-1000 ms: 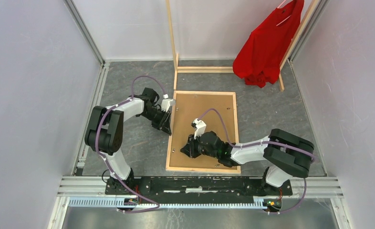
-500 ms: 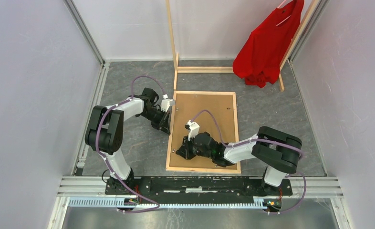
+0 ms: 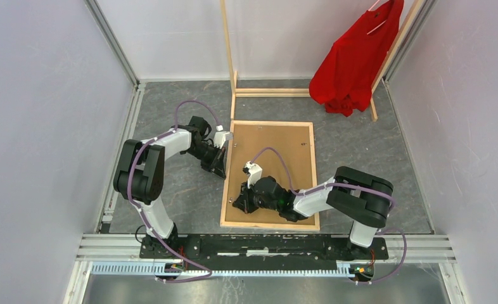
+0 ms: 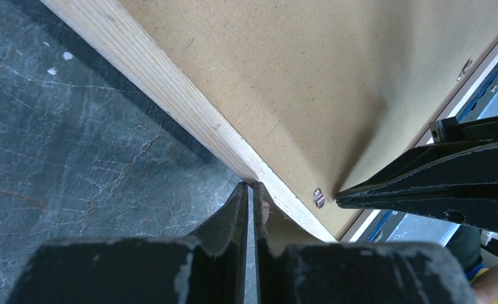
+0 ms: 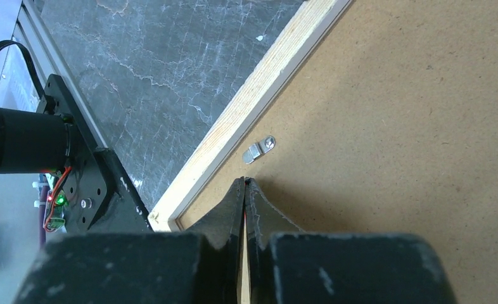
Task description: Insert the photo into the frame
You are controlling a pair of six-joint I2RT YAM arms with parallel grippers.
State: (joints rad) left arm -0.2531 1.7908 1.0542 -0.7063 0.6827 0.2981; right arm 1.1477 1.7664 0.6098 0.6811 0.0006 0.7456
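The photo (image 3: 278, 152) lay face down, plain brown board back up, inside the rails of the frame (image 3: 268, 225), and the frame itself lay wood side up on the grey table (image 3: 177, 196). And there was the right gripper (image 3: 237, 204), reaching across the lower left part of the board, jaws pressed together with no gap to speak of and nothing held between them. In its wrist view the tips were down on the brown board. A small metal clip (image 5: 259, 149) sat just ahead of those tips, touching nothing but the board, and the frame's light wood rail ran diagonally just beyond the clip. The frame's near corner showed off to the left of the fingers. Over on the other side, the left gripper (image 3: 223, 172) was at the frame's left rail, jaws drawn in to a thin sliver. The tips met the outer edge of that rail, though whether they pinched anything could not be told. From that claw, the rail stretched away up and to the left, with bare table on its left and the photo's board on its right. The same clip (image 4: 319, 197) lay just right of the tips. Well beyond both claws, a wooden rack (image 3: 229, 57) with a red shirt (image 3: 354, 57) stood at the back.
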